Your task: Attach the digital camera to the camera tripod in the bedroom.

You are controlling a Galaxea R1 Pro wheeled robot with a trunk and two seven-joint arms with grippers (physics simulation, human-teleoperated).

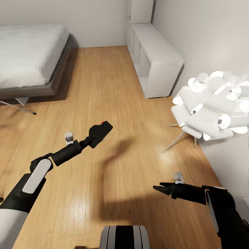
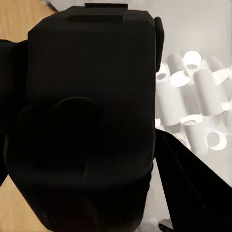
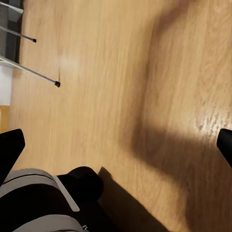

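The digital camera [image 1: 100, 132], a small chunky black body with a red button on top, is already in our left gripper [image 1: 92, 137], fingers clamped on it and held out over the bare wood-plank floor [image 1: 103, 86]. In the left wrist view the camera's dark body [image 2: 92, 121] blocks nearly everything, with a bit of the white rolled-petal floor lamp [image 2: 193, 101] peeking past it.

So we figure the pickup is done and we're in the carry step, looking for the mount. Taking the low grey bed with the white mattress [image 1: 31, 58] as our landmark: the camera hangs well out from its foot end, over open floor. The white cube shelf unit [image 1: 155, 62] runs along the wall across the room from the bed. The petal lamp [image 1: 211, 107] stands further along that same wall, near our right side. It's a lamp, not the mount, so don't get fooled.

A thin pale leg with a dark foot [image 1: 20, 109] pokes out just beside the bed's near corner. It could be the tripod, but we can't tell from so little.

Our right gripper [image 1: 165, 188] hovers high over the floor, fingers apart and empty. The right wrist view shows its two dark fingertips [image 3: 10, 145] spread wide.

Next we probably need to turn toward that bed corner, get the head of the stand in view, and keep the grip steady.
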